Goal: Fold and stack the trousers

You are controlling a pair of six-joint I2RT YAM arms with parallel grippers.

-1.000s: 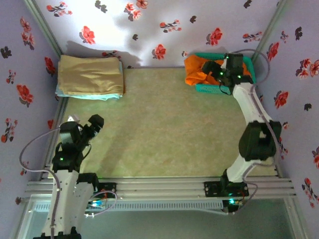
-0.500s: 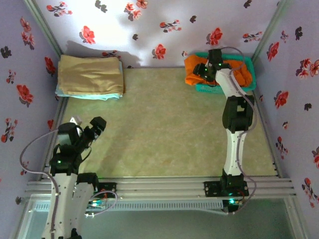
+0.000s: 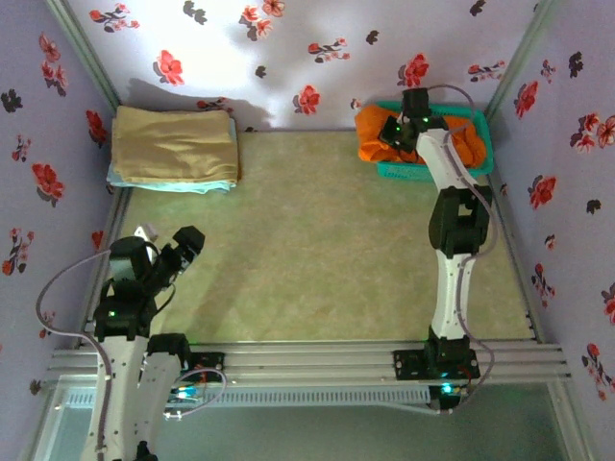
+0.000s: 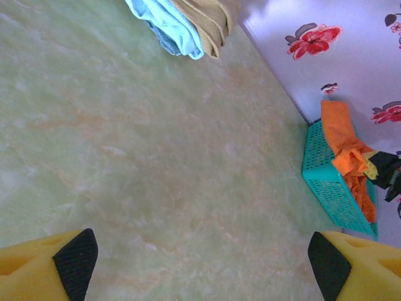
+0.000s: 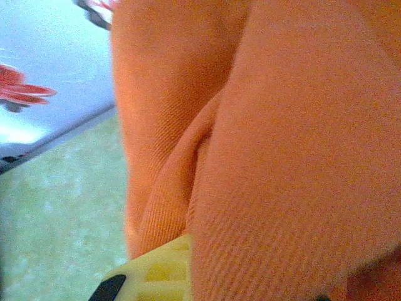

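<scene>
The bright orange trousers (image 3: 369,134) lie bunched in a teal basket (image 3: 480,146) at the far right corner, one part hanging over its left end. My right gripper (image 3: 394,130) reaches into the basket and is shut on the trousers. In the right wrist view their ribbed cloth (image 5: 282,157) presses against my yellow finger (image 5: 153,276), and the other finger is hidden behind it. My left gripper (image 3: 187,240) hovers open over the near left of the table with nothing between its fingertips (image 4: 75,260). From the left wrist I see the trousers (image 4: 341,135) in the basket (image 4: 326,179).
A folded tan cloth (image 3: 178,144) lies on a folded light blue cloth (image 3: 173,185) at the far left corner, seen too from the left wrist as tan (image 4: 210,19) over blue (image 4: 169,25). Flowered walls close in the green table (image 3: 307,240) on three sides.
My right arm straightened and swung left over the basket, and its gripper went from open to shut on the orange trousers. The left arm barely shifted.
</scene>
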